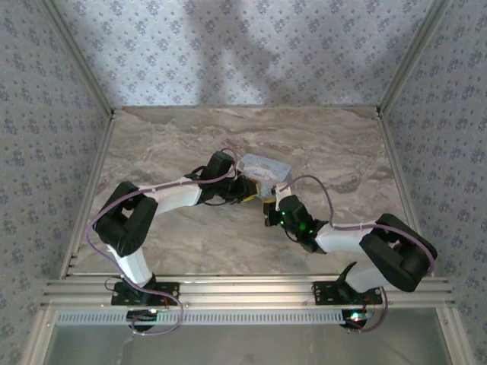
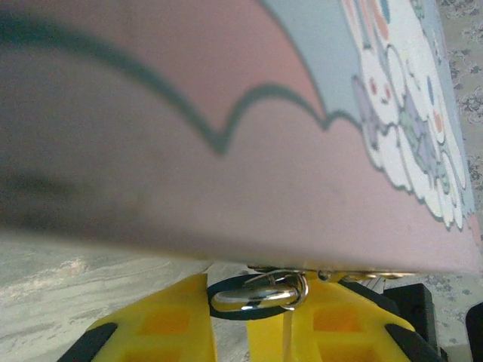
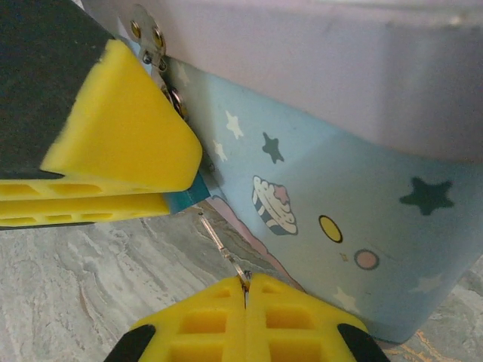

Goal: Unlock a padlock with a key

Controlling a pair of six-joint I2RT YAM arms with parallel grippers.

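Observation:
A small padlock hangs from the metal hasp point(image 3: 147, 38) of a pastel cartoon-printed box point(image 3: 339, 188). Its silver shackle point(image 2: 256, 296) shows in the left wrist view and its teal body point(image 3: 187, 197) in the right wrist view. My left gripper point(image 2: 238, 302) is shut on the padlock body, its yellow fingers point(image 3: 121, 136) pressed against the box front. My right gripper point(image 3: 245, 285) is shut on a thin metal key point(image 3: 220, 243). The key blade points up and left, its tip just below the teal body. From above, both grippers point(image 1: 249, 190) point(image 1: 269, 207) meet at the box's near side.
The box point(image 1: 266, 166) sits mid-table on a marble-patterned top point(image 1: 327, 144). Patterned walls stand at the back and both sides. An aluminium rail point(image 1: 243, 289) runs along the near edge by the arm bases. Cables loop along both arms.

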